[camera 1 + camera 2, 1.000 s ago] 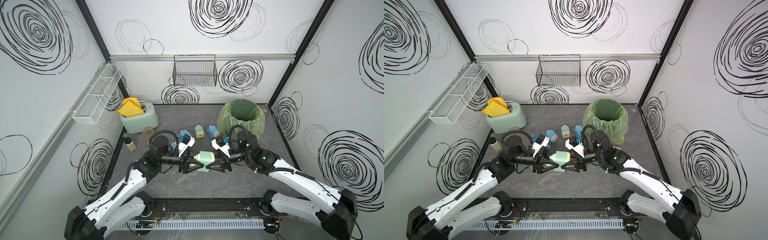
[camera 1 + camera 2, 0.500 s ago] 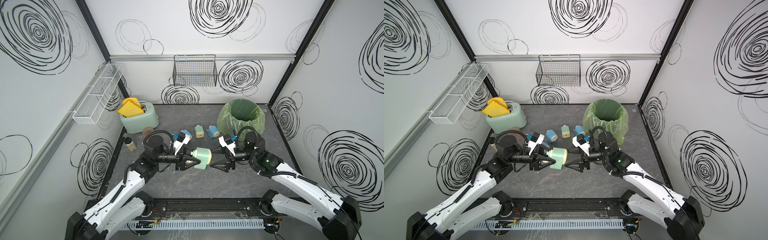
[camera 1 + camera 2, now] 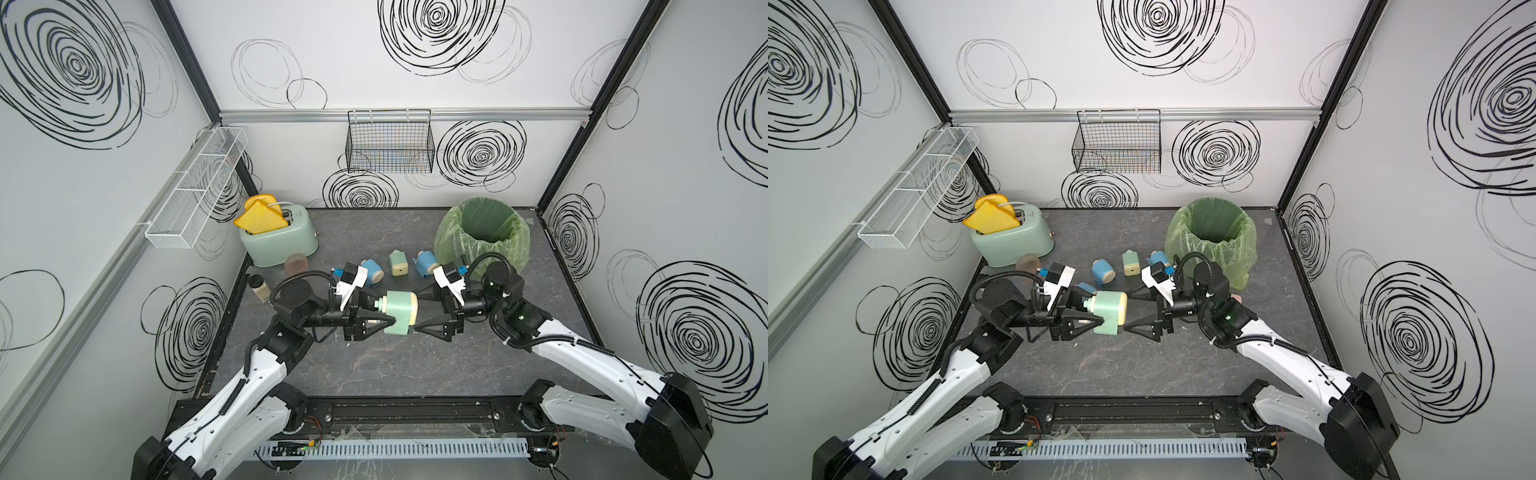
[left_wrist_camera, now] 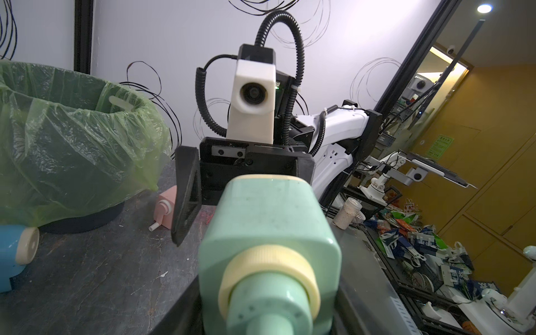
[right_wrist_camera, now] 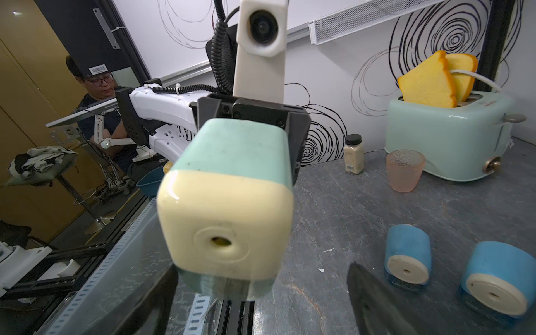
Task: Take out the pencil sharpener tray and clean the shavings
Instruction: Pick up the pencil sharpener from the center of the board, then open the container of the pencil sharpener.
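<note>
Grey tabletop (image 3: 374, 374): blue sharpener (image 3: 426, 262) beside bin (image 3: 484, 243)

Right gripper letting go, sharpener being turned
Right gripper (image 3: 416, 312) is spreading its jaws wide and backing to the cream end of the pencil sharpener (image 3: 397, 312); left gripper (image 3: 384, 311) is swinging it level.

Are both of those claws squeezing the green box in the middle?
No, only the left gripper clamps the green pencil sharpener; the right gripper stands wide open at its cream end.
</note>
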You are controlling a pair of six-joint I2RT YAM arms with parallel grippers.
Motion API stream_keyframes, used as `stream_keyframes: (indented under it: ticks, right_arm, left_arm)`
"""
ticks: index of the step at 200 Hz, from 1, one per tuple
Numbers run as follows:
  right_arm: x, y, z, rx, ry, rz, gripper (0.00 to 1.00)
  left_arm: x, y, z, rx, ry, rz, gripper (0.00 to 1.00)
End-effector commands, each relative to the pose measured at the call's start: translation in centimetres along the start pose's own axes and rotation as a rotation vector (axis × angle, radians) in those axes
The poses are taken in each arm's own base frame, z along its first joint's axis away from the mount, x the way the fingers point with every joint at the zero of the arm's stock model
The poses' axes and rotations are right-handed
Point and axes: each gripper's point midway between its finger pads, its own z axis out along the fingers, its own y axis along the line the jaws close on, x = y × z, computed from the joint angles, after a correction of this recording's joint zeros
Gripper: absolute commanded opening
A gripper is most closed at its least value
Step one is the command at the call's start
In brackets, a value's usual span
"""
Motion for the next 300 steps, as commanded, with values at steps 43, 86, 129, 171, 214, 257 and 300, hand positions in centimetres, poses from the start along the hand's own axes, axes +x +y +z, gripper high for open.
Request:
stream_keyframes:
  ticks: [43,86,129,171,214,257,300]
  right_arm:
    - [-1.5,0.6,0.9,-0.031,-0.054,-0.029,0.95]
    - [-1.2,0.4,1.3,-0.019,-0.057,-0.016,0.90]
    - [-1.3,0.1,1.3,0.005,-0.069,-0.013,0.57]
    - [-0.6,-0.5,0.7,0.026,-0.047,-0.002,0.45]
    - [-0.5,-1.3,-1.3,0.062,-0.042,0.005,0.40]
    - [0.6,-2.2,-2.7,0.134,-0.019,0.032,0.38]
    - [0.5,-2.1,-3.1,0.162,-0.033,0.013,0.38]
  left_arm:
    - [-1.9,-0.8,-0.4,0.001,-0.066,0.094,0.26]
    - [-2.3,-0.7,-0.6,-0.032,-0.096,0.114,0.26]
    - [-2.2,-0.5,-0.7,-0.040,-0.091,0.113,0.26]
    - [-2.2,-0.4,-0.9,-0.062,-0.078,0.126,0.25]
    - [-2.3,-0.1,-1.0,-0.078,-0.073,0.138,0.25]
    - [-2.6,0.1,-1.1,-0.090,-0.082,0.144,0.21]
    - [-2.8,0.0,-1.0,-0.085,-0.092,0.147,0.21]
